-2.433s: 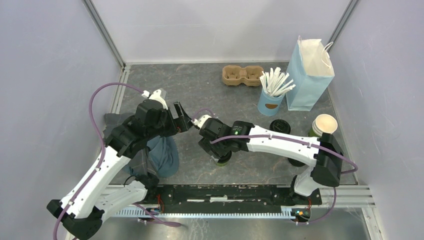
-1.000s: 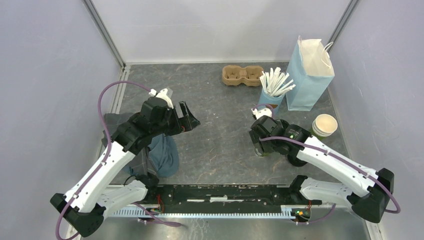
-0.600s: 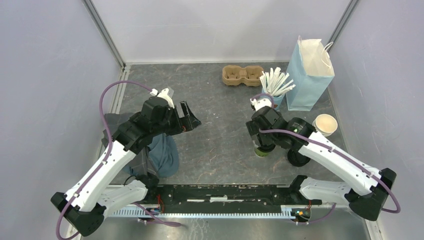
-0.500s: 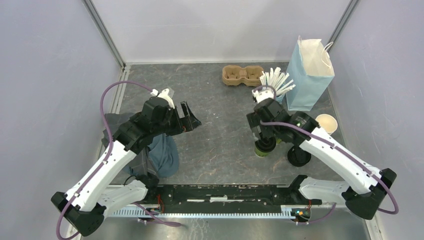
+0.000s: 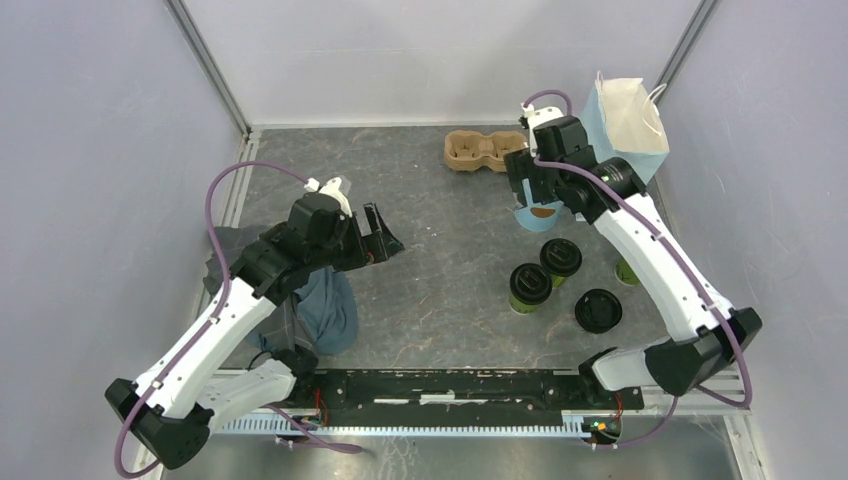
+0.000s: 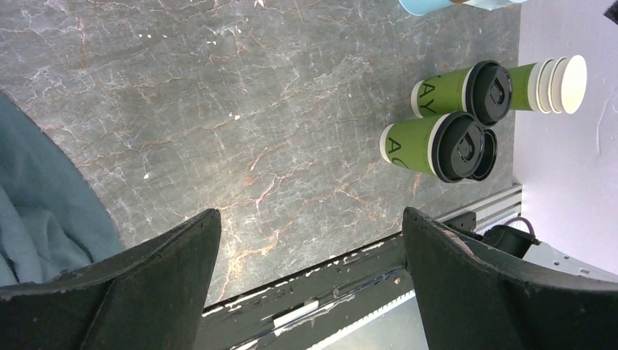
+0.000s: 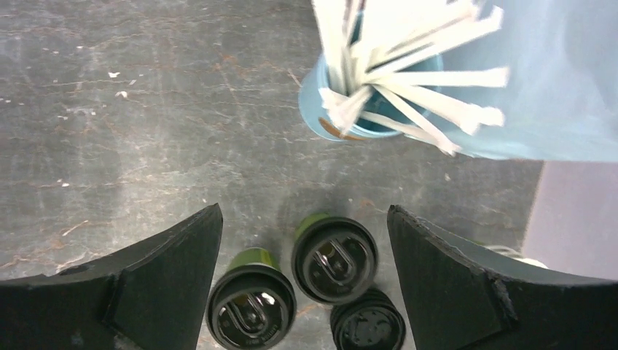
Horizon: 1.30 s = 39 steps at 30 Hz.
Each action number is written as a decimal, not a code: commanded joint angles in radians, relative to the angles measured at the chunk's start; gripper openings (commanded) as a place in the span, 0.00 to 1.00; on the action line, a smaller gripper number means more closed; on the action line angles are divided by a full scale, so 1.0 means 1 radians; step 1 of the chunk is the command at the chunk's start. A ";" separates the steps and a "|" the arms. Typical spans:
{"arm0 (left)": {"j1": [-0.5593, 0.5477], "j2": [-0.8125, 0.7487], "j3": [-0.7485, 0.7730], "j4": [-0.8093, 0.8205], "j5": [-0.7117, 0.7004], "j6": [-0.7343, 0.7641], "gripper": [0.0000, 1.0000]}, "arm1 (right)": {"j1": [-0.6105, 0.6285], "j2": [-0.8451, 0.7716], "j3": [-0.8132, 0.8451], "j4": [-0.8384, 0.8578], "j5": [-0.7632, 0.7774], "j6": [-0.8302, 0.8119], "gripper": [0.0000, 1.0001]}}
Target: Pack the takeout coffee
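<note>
Light-blue cup (image 7: 348, 120): white sticks inside. Takeout coffee (image 5: 530, 288): lidded, upright on the table, just beside a second lidded green cup (image 5: 561, 258). Blue bag (image 5: 630, 115): well apart. My left gripper (image 6: 310, 219) and right gripper (image 7: 302, 219) gaped wide and held nothing.

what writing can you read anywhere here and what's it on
"AC", cut off: side of the near cup
"AY", cut off: side of the far cup
Marks on the lids and the brown mark on the blue cup: too small to read.
</note>
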 commanded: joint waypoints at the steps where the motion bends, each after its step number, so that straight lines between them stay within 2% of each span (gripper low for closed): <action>1: -0.001 0.013 0.003 0.023 0.040 0.010 1.00 | -0.020 0.059 0.030 0.102 -0.132 -0.044 0.90; 5: -0.001 0.015 -0.017 0.023 0.069 -0.019 1.00 | -0.025 0.139 0.055 0.193 -0.243 -0.016 0.86; 10: -0.001 0.022 0.003 0.008 0.091 -0.053 1.00 | -0.025 0.246 0.036 0.391 -0.239 0.068 0.84; 13: -0.002 0.033 0.005 -0.002 0.114 -0.043 1.00 | -0.025 0.356 0.115 0.439 -0.263 0.075 0.82; 17: 0.000 0.096 0.028 -0.065 0.096 0.041 1.00 | -0.024 0.505 0.255 0.479 -0.278 0.078 0.83; 23: 0.001 0.194 0.078 -0.075 0.062 0.209 1.00 | -0.024 0.656 0.249 0.728 -0.295 0.087 0.84; 30: 0.004 0.280 0.194 -0.129 0.014 0.407 1.00 | -0.024 0.880 0.464 0.763 -0.298 0.066 0.84; 39: 0.010 0.288 0.178 -0.137 0.024 0.447 1.00 | -0.026 0.985 0.514 0.817 -0.266 0.114 0.68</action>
